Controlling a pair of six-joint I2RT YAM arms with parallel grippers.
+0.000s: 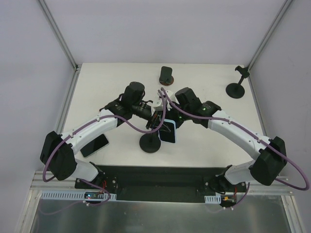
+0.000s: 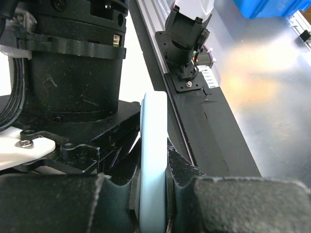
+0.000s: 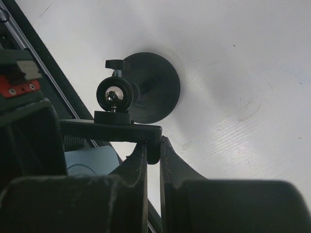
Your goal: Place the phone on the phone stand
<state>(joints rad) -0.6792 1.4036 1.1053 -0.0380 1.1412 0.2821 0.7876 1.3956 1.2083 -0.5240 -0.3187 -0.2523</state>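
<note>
The phone (image 1: 169, 132), in a light-blue case, stands on edge above the table just right of the black phone stand (image 1: 150, 143) with its round base. My left gripper (image 1: 155, 121) is shut on the phone; in the left wrist view the phone's pale edge (image 2: 153, 145) runs upright between the two pads of the gripper (image 2: 153, 182). My right gripper (image 1: 167, 116) is shut on the stand's black clamp arm (image 3: 116, 130), pinching its end between the fingertips (image 3: 153, 146). The stand's base (image 3: 158, 92) lies below, and a corner of the phone (image 3: 92, 160) shows at the left.
A second dark phone (image 1: 94, 144) lies flat on the table at the front left. Another stand with a holder (image 1: 166, 75) sits at the back centre, and a third black stand (image 1: 237, 87) at the back right. Walls enclose the table.
</note>
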